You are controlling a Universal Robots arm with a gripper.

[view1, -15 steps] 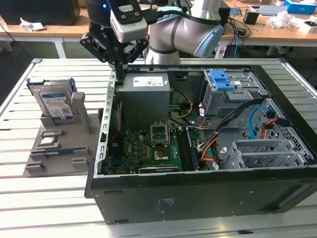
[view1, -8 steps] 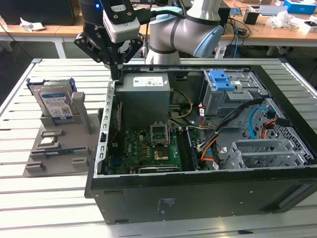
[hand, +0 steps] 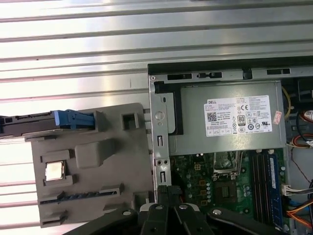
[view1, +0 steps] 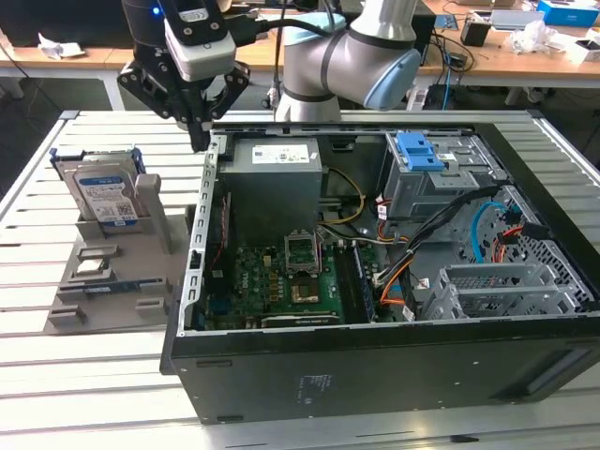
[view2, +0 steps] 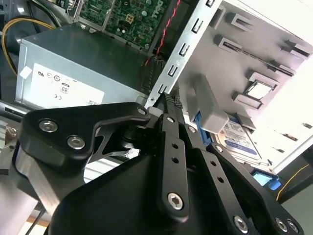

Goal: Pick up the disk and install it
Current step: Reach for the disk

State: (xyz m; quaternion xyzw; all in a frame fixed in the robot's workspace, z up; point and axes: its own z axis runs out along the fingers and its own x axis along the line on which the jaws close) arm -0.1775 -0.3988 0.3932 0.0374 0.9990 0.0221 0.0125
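The disk (view1: 108, 195) stands on edge in a slot of the grey holder (view1: 112, 286) on the slatted worktop (view1: 56, 375), at the exterior view's left, just beside the open computer case (view1: 375, 366). Its blue-and-white label faces the exterior camera, with blue side rails along its edges. In the first wrist view the disk (hand: 27, 125) appears edge-on. A small square chip (view1: 91, 267) lies in another recess of the holder. The gripper (view1: 199, 142) hangs above the gap between holder and case, apart from the disk, with its fingers (view2: 172, 127) drawn close together and nothing between them. Inside the case lie the power supply (view1: 277, 164), the motherboard (view1: 281, 281) and a blue caddy (view1: 419, 150).
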